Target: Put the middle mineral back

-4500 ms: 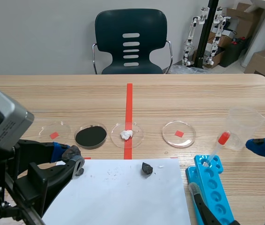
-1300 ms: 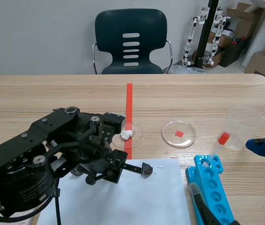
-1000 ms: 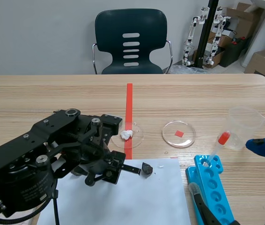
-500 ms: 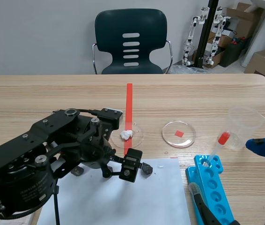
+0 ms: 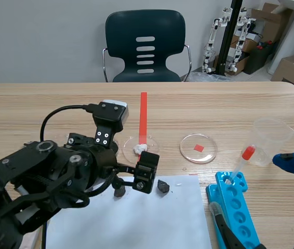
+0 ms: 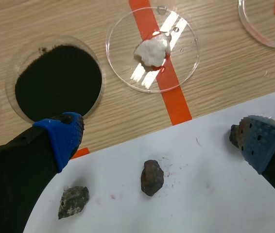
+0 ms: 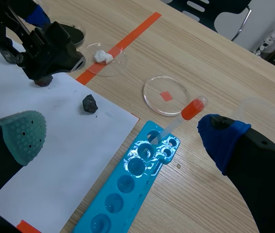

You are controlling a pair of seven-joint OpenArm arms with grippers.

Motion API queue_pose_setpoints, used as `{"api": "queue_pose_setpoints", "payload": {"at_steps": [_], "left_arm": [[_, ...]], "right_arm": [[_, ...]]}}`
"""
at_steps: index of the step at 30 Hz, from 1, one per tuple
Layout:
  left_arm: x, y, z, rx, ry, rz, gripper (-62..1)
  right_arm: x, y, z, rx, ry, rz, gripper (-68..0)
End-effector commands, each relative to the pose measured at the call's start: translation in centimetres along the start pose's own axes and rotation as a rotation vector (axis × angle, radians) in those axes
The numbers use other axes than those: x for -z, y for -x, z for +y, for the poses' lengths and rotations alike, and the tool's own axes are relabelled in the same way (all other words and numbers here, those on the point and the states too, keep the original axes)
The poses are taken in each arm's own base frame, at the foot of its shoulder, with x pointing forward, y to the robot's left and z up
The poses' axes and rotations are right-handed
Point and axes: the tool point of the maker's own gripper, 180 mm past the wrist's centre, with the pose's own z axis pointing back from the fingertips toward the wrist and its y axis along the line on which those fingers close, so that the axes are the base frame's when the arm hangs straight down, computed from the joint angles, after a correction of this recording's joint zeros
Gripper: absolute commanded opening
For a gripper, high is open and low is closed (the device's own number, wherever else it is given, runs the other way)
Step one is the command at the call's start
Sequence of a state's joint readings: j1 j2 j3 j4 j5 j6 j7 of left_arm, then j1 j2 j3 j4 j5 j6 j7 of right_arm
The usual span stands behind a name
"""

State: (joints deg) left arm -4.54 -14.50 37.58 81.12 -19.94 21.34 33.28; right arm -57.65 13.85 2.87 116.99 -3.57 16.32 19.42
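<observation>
And the left black gripper hangs wide open over the small reddish-brown middle mineral lump on the white paper sheet, so nothing's gripped and the pickup and return are both already done.

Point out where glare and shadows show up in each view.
Left wrist view: white glare streaks across the petri dish around the white mineral; the middle mineral casts only a faint shadow on the paper. Right wrist view: bright highlights on the blue well tray. Scene view: even light, no strong glare.
</observation>
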Motion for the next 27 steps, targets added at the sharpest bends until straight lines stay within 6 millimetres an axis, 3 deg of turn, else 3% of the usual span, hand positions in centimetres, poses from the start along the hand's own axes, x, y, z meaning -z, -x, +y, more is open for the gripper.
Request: {"api": "queue_pose_setpoints", "payload": {"at_steps": [1, 27], "left_arm": [[-0.47, -1.13, -0.05, 0.005, 0.006, -0.047, 1.4], [-1.12, -0.85, 0.03, 0.012, 0.009, -0.058, 1.4]], "right_arm": [[0.14, -0.87, -0.34, -0.006, 0.006, -0.033, 0.4], [0.14, -0.88, -0.34, -0.006, 0.006, -0.034, 0.4]]}}
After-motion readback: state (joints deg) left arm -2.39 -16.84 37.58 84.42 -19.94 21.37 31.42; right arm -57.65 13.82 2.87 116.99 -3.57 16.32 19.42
